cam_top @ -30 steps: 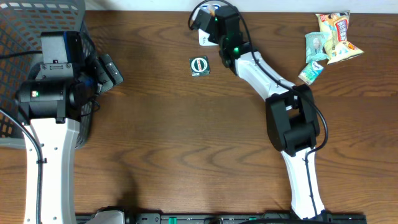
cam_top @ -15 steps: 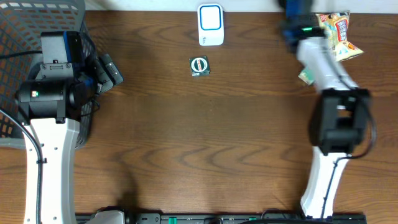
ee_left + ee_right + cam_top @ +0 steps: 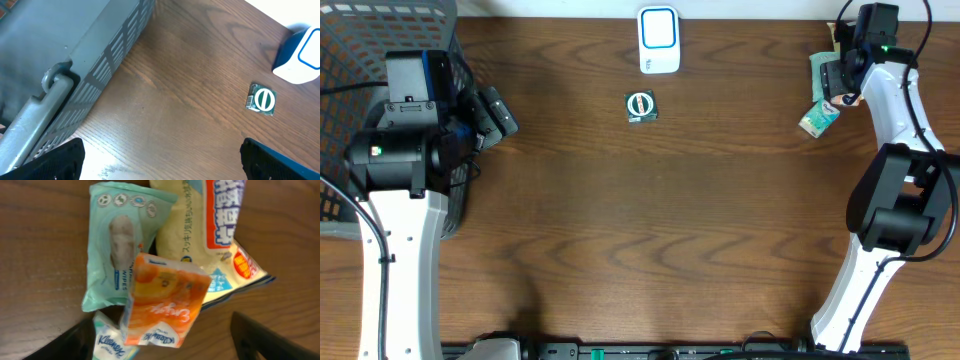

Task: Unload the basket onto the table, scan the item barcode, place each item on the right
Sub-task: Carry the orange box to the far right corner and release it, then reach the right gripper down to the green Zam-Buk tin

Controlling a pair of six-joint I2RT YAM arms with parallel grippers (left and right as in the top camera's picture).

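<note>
A white and blue scanner (image 3: 658, 40) stands at the back middle of the table. My right gripper (image 3: 836, 78) (image 3: 167, 347) hovers over a pile of packets at the back right, open. An orange tissue pack (image 3: 165, 300) lies tilted on that pile between the spread fingers, and neither finger touches it. Under it are a teal wipes pack (image 3: 117, 240) (image 3: 825, 68), a yellow pack of wet wipes and a Kleenex pack (image 3: 107, 345) (image 3: 818, 120). My left gripper (image 3: 496, 112) (image 3: 165, 167) hangs open beside the basket with nothing in it.
A grey mesh basket (image 3: 360, 40) (image 3: 75, 55) fills the far left, close to the left arm. A small green round-labelled item (image 3: 640, 105) (image 3: 262, 100) lies just in front of the scanner.
My right arm has swung from over the scanner to the packet pile at the back right, and its jaws have gone from shut to open. The left arm has not moved.
</note>
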